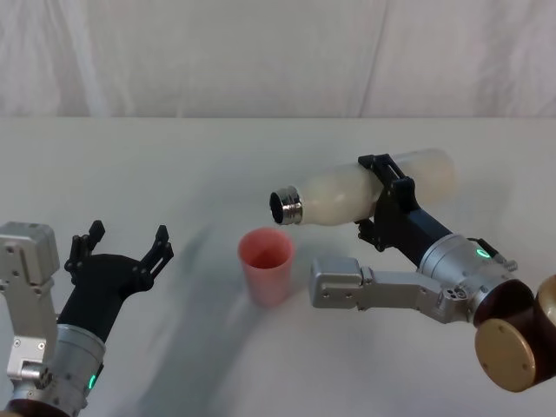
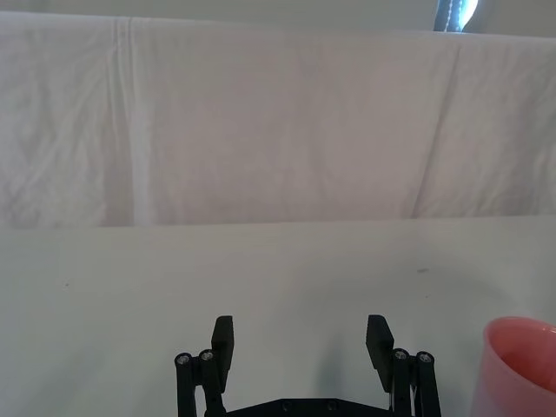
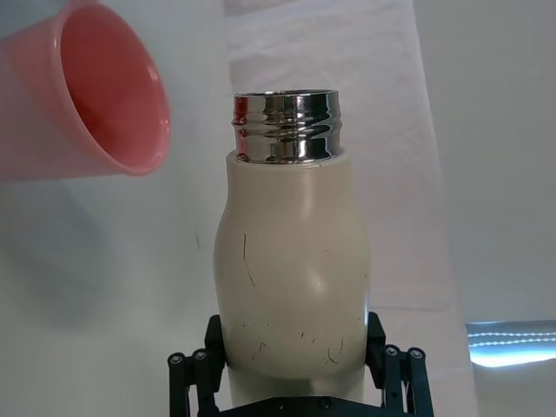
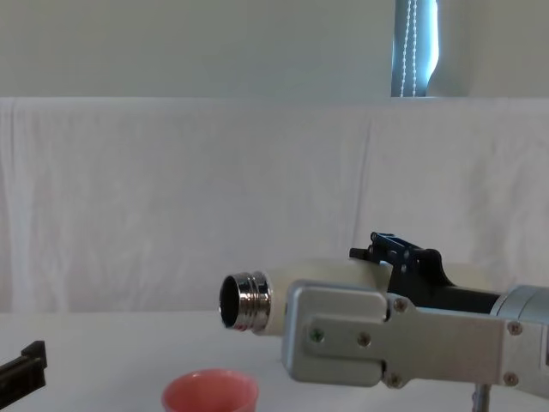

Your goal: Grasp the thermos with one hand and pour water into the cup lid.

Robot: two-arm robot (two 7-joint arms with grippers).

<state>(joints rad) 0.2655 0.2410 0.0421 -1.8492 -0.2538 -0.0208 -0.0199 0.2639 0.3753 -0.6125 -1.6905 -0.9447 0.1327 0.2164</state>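
The right gripper holds the thermos above the worktop, its jaws closed on the cream-white body toward the base end. The thermos lies nearly horizontal, tipped slightly downward at the mouth. Its chrome neck points toward the robot's left and sits just above and slightly beyond the rim of the cup lid, not touching it. In the chest view, the open neck hangs above the pink cup lid with a clear gap between them. No water stream can be made out at the mouth.

The cup lid stands upright on the worktop, near the centre, between the two arms. The right wrist view shows the thermos seated between the jaws, with the cup lid just beside its neck.

The left gripper rests low at the robot's left, well apart from the cup lid, jaws spread open and holding nothing. The left wrist view shows its fingertips apart and the cup lid off to one side.
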